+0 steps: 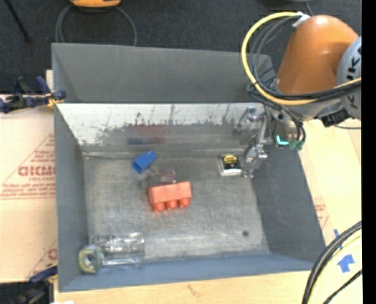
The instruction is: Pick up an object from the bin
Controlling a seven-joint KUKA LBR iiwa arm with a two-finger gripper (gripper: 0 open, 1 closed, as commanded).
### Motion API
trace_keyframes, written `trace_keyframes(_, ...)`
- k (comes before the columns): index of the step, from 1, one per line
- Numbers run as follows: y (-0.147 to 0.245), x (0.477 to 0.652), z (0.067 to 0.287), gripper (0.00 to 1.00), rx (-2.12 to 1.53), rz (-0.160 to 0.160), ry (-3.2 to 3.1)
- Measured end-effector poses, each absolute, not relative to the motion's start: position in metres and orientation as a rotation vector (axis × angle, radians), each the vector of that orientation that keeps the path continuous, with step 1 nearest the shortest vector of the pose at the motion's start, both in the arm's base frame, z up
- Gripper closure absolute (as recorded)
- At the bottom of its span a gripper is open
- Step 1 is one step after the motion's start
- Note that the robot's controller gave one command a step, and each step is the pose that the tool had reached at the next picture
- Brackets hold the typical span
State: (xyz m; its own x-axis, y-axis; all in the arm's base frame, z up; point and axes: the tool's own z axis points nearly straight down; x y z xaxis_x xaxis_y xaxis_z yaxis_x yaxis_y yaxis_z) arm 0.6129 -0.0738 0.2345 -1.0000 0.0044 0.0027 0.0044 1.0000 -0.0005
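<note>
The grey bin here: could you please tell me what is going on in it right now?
The arm's gripper is down by the bin's far right corner, close beside a small yellow, black and white object; I cannot tell that it holds it. An orange block and a blue piece lie mid-floor, and a clear plastic item lies in the near left corner.

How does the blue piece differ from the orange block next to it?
The blue piece is smaller than the orange block. The blue piece lies nearer the back wall; the orange block sits nearer the middle. The orange block has rounded studs along one edge; the blue piece shows none. Both lie on the bin floor.
</note>
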Motion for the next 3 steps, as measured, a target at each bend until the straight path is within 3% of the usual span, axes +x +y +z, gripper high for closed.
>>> trace_keyframes(1,-0.085,0.641,0.072,0.0,-0.126,-0.001,-3.148)
trace_keyframes(2,-0.119,0.654,0.074,0.0,-0.165,-0.011,-3.134)
trace_keyframes(3,-0.121,0.657,0.075,1.0,-0.166,0.0,-3.15)
